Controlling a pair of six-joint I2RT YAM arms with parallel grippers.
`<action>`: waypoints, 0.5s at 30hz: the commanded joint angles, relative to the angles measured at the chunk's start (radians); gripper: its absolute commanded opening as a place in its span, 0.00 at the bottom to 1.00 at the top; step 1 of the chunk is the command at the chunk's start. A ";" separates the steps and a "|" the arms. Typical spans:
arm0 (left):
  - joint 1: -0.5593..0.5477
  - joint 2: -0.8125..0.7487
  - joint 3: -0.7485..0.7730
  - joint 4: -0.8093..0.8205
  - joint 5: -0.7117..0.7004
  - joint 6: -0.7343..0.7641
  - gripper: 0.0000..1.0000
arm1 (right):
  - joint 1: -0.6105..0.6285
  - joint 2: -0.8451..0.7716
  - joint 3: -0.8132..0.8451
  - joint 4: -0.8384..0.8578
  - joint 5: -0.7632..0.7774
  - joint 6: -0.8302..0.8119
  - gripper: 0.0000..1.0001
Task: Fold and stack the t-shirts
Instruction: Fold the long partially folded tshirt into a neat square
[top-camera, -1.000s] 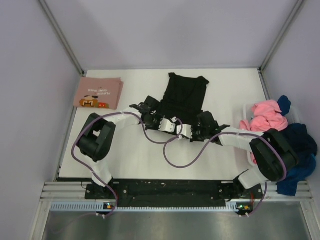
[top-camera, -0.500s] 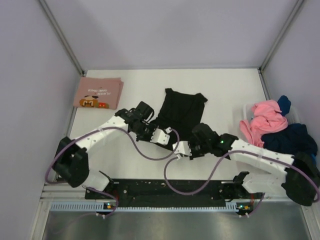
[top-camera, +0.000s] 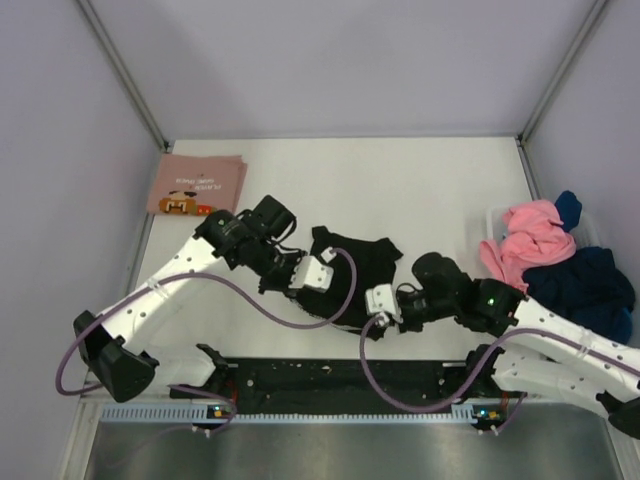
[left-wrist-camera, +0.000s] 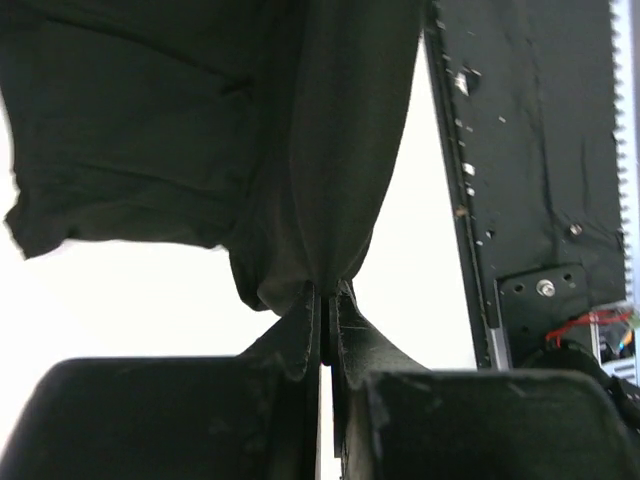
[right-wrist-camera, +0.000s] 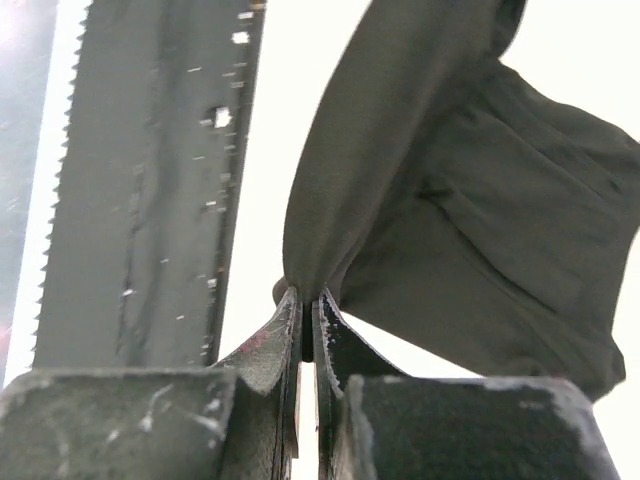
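A black t-shirt lies bunched at the middle of the table, its near edge lifted at two corners. My left gripper is shut on the shirt's near left corner. In the left wrist view the fingertips pinch a gathered fold of the black cloth. My right gripper is shut on the near right corner, and in the right wrist view its tips clamp the black cloth. A folded pink t-shirt with a cartoon print lies at the far left.
A white bin at the right edge holds a heap of pink, navy and blue shirts. The black base rail runs along the near edge, close under both grippers. Purple cables loop from each arm.
Both grippers have shut on the black shirt's near edge and pulled back toward the near edge. The shirt has slid with them and bunched shorter.
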 joint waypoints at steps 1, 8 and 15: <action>0.031 0.062 0.066 0.143 -0.054 -0.182 0.00 | -0.212 0.009 0.028 0.132 -0.089 0.087 0.00; 0.171 0.347 0.308 0.243 -0.079 -0.328 0.00 | -0.548 0.171 0.003 0.438 -0.111 0.228 0.00; 0.257 0.689 0.650 0.170 -0.048 -0.395 0.00 | -0.691 0.371 0.029 0.565 -0.152 0.276 0.00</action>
